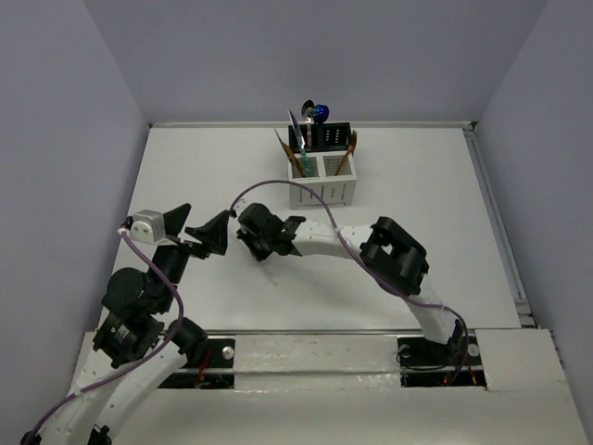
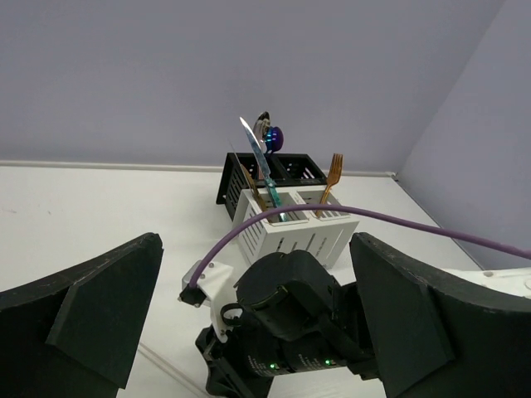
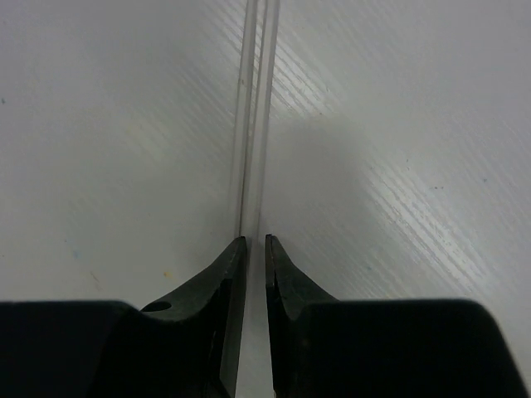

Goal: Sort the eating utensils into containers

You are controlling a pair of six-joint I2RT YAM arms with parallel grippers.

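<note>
Your clear slim plastic utensil (image 3: 253, 124) looks glossy and smooth; the white tabletop (image 3: 398, 166) beneath is matt with fine diagonal grain, and the right gripper (image 3: 255, 242) has matt black plastic fingers (image 3: 217, 286).

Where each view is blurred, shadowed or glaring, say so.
Right wrist: the clear stick nearly vanishes against the white table, a soft shadow spreading right of it; top external: even light, faint shadows under the right arm; left wrist: its own fingers loom dark, the caddy is sharp, the knife blade glints.
</note>
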